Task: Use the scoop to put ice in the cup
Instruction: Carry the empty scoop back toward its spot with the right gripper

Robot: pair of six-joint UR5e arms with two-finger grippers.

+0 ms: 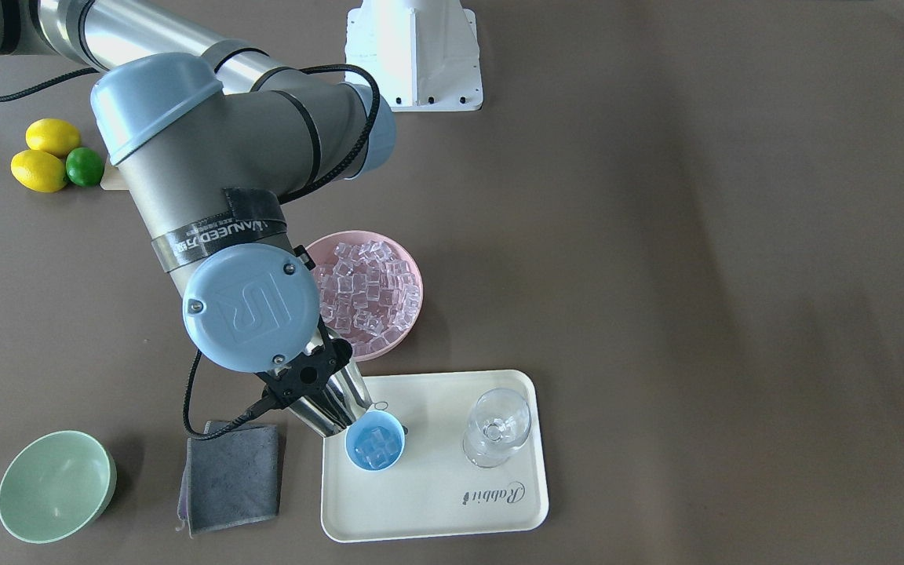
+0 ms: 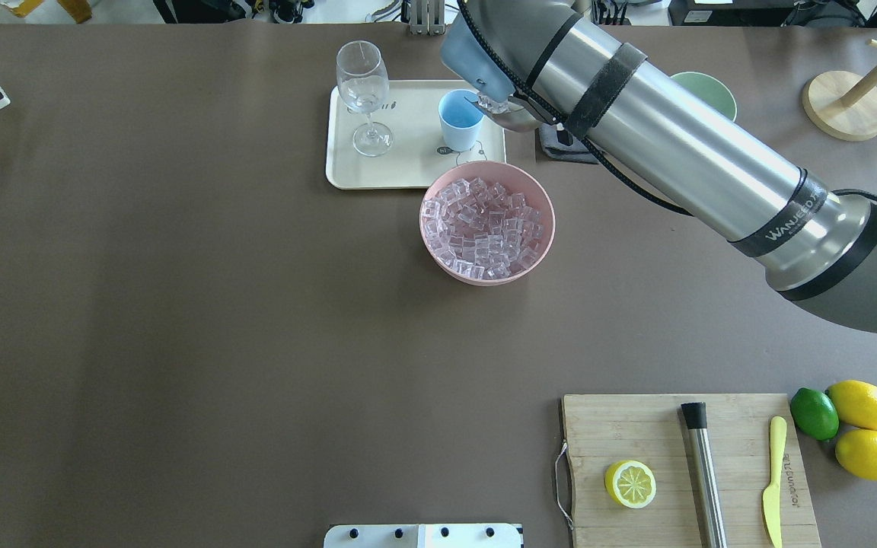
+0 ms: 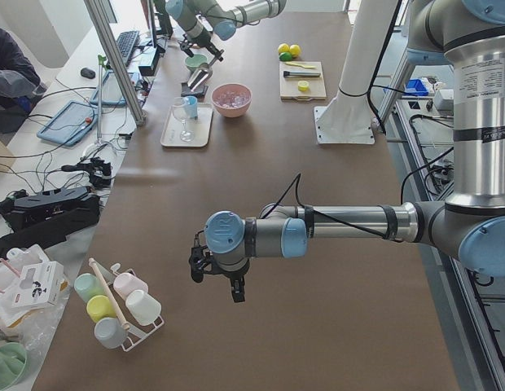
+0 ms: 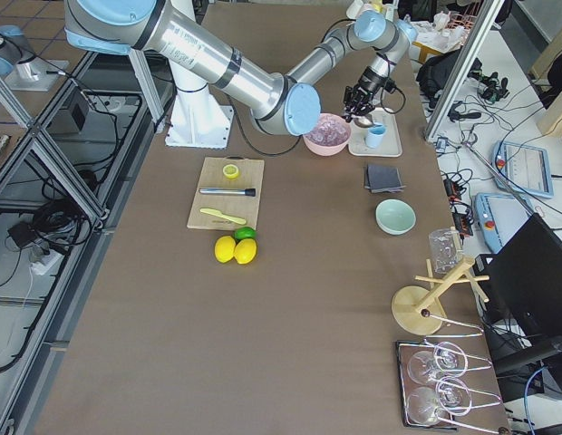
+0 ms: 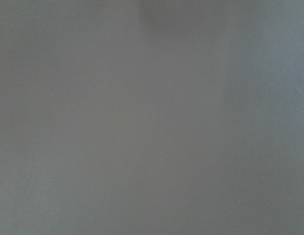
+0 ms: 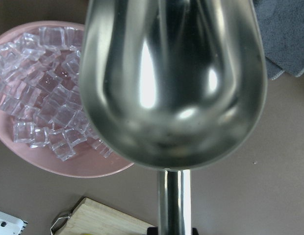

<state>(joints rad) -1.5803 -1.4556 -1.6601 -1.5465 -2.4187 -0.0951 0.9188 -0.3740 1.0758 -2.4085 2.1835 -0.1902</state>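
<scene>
Our right gripper (image 1: 304, 382) with jaws clamped on the steel scoop (image 1: 344, 399) handle, trough tilted at the light-blue cup (image 1: 353, 450) rim, ice cubes (image 1: 377, 446) inside, cream tray (image 1: 436, 506) beneath, our left gripper (image 3: 216, 273) jaws wide open.

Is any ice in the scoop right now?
No, the scoop shows a bare, shiny trough in the right wrist view, with nothing inside.

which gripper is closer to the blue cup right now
Right. The right gripper holds the scoop tipped at the rim of the cup; the left gripper hangs far off, toward the other end of the table.
</scene>
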